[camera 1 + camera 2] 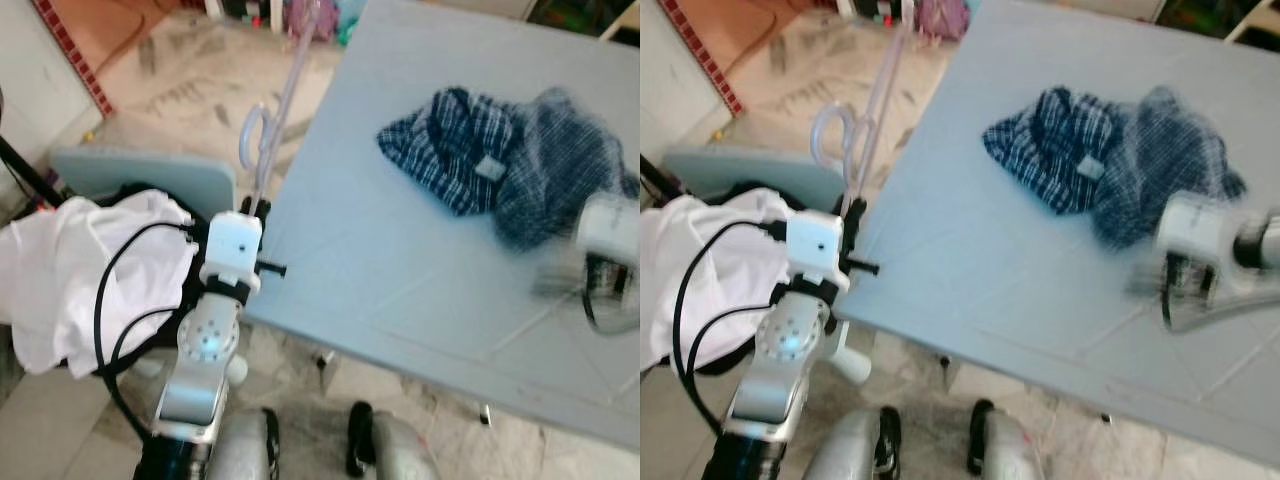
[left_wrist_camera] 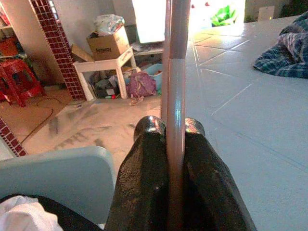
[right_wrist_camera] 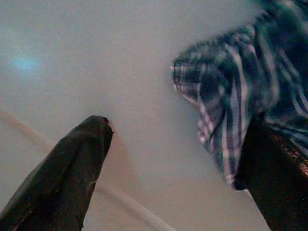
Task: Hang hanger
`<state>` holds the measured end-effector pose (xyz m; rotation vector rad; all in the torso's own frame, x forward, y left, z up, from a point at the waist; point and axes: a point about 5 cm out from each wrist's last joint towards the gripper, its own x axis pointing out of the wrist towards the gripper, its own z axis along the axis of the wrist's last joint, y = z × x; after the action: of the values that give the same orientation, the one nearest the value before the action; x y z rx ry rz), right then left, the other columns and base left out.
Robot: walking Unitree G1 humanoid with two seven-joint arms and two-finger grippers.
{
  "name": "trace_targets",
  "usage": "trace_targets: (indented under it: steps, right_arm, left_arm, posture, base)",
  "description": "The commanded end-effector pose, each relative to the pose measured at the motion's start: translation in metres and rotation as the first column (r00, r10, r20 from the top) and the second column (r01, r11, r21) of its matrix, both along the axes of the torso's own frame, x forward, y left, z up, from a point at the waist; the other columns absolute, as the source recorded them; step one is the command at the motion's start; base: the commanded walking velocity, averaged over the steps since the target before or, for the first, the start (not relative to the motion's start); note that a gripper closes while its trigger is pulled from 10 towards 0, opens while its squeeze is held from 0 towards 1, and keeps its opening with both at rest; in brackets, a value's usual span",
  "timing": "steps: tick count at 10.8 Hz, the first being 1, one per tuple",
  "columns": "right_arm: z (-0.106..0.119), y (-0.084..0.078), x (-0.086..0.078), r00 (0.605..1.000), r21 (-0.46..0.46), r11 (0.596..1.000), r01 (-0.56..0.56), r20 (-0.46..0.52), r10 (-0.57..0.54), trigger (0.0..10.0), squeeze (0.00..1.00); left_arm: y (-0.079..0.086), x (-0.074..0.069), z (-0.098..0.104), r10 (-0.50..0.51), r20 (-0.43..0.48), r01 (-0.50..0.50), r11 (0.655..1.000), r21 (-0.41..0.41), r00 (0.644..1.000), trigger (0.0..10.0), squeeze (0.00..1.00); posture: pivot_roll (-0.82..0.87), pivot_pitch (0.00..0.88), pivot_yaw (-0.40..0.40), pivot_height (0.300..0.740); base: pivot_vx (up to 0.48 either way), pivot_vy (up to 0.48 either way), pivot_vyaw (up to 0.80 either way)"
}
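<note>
Beyond table (image 1: 420,300): hanger (image 2: 174,96) in left gripper (image 2: 169,126) jaws.

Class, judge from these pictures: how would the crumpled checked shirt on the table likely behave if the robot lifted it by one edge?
The checked shirt lies in soft, crumpled folds, so it is probably floppy and would drape. It looks light, thin cloth. The right gripper hovers beside it, fingers open; a pinch might lift just one layer.

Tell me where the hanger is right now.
The hanger is clamped in the left gripper, off the table's left edge, with its hook over the floor. The white cloth is just to its left.
</note>
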<state>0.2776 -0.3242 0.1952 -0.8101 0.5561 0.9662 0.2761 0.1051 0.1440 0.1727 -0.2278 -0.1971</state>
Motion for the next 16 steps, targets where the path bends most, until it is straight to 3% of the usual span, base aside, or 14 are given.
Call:
trace_targets:
  steps: [1,3,4,5,6,7,9,10,11,12,13,14,16]
  right_arm:
    - [-0.005,0.012,-0.004,0.996,0.159,0.987,-0.036,-0.079,0.050,10.0,0.00]
    - [-0.006,0.035,-0.004,0.992,0.424,0.905,-0.038,-0.090,0.084,10.0,0.00]
    - [-0.001,0.056,0.005,0.996,0.573,0.818,-0.041,-0.045,0.082,10.0,0.00]
    - [0.002,0.073,0.023,0.995,0.566,0.824,-0.034,0.096,-0.025,10.0,0.00]
    - [0.002,0.085,0.033,0.970,0.545,0.838,-0.032,0.219,-0.105,10.0,0.00]
    - [-0.003,0.091,0.040,0.932,0.576,0.817,0.028,0.281,-0.230,10.0,0.00]
    - [-0.022,0.121,0.033,0.828,0.741,0.660,0.121,0.292,-0.480,10.0,0.00]
    - [-0.024,0.129,0.032,0.722,0.833,0.525,0.177,0.253,-0.644,10.0,0.00]
    - [-0.037,0.129,0.027,0.585,0.857,0.452,0.249,0.239,-0.775,10.0,0.00]
    - [-0.040,0.128,0.026,0.549,0.859,0.437,0.269,0.236,-0.802,10.0,0.00]
    - [-0.047,0.129,0.022,0.504,0.822,0.495,0.280,0.313,-0.805,10.0,0.00]
    - [-0.052,0.128,0.023,0.508,0.838,0.448,0.310,0.253,-0.824,10.0,0.00]
    - [-0.047,0.121,0.032,0.463,0.840,0.433,0.326,0.258,-0.848,10.0,0.00]
  left_arm:
    - [-0.011,-0.003,-0.004,-0.045,-0.017,0.045,0.999,-0.010,0.999,10.0,0.00]
    - [-0.010,-0.003,-0.003,-0.042,-0.015,0.042,0.999,-0.009,0.999,10.0,0.00]
    - [-0.006,-0.003,-0.002,-0.034,-0.010,0.034,0.999,-0.005,0.999,10.0,0.00]
    - [-0.004,-0.003,-0.001,-0.024,0.001,0.024,1.000,-0.002,1.000,10.0,0.00]
    - [-0.003,-0.003,-0.001,-0.026,0.000,0.026,1.000,0.003,1.000,10.0,0.00]
    - [-0.004,-0.002,0.000,-0.022,0.005,0.022,1.000,0.013,1.000,10.0,0.00]
    - [-0.004,0.001,0.004,-0.013,0.021,0.012,1.000,0.009,1.000,10.0,0.00]
    - [-0.003,0.000,0.004,-0.006,0.026,0.006,1.000,0.008,1.000,10.0,0.00]
    - [-0.002,0.000,0.005,0.002,0.032,-0.002,1.000,0.008,0.999,10.0,0.00]
    - [-0.001,0.001,0.007,0.004,0.035,-0.004,1.000,0.005,0.999,10.0,0.00]
    - [-0.003,0.005,0.008,-0.002,0.041,0.002,1.000,-0.004,0.999,10.0,0.00]
    - [-0.006,0.007,0.010,-0.010,0.048,0.011,1.000,-0.003,0.999,10.0,0.00]
    - [-0.008,0.013,0.025,-0.010,0.100,0.010,1.000,-0.004,0.995,10.0,0.00]
  posture:
    - [0.03,0.215,-0.019,0.740]
    - [0.04,0.215,-0.010,0.740]
    - [0.03,0.218,0.002,0.740]
    - [0.03,0.222,0.012,0.740]
    - [0.03,0.221,0.017,0.740]
    - [0.03,0.217,0.015,0.740]
    - [0.04,0.209,0.002,0.740]
    - [0.05,0.200,0.000,0.740]
    - [0.04,0.194,0.001,0.740]
    - [0.04,0.193,0.004,0.740]
    - [0.04,0.193,0.007,0.740]
    - [0.03,0.191,0.005,0.740]
    - [0.03,0.183,-0.004,0.740]
  base:
    - [0.000,0.000,0.00]
    - [0.000,0.000,0.00]
    - [0.000,0.000,0.00]
    - [0.000,0.000,0.00]
    - [0.000,0.000,0.00]
    - [0.000,0.000,0.00]
    - [0.000,0.000,0.00]
    - [0.000,0.000,0.00]
    - [0.000,0.000,0.00]
    - [0.000,0.000,0.00]
    - [0.000,0.000,0.00]
    - [0.000,0.000,0.00]
    - [-0.247,0.000,0.00]
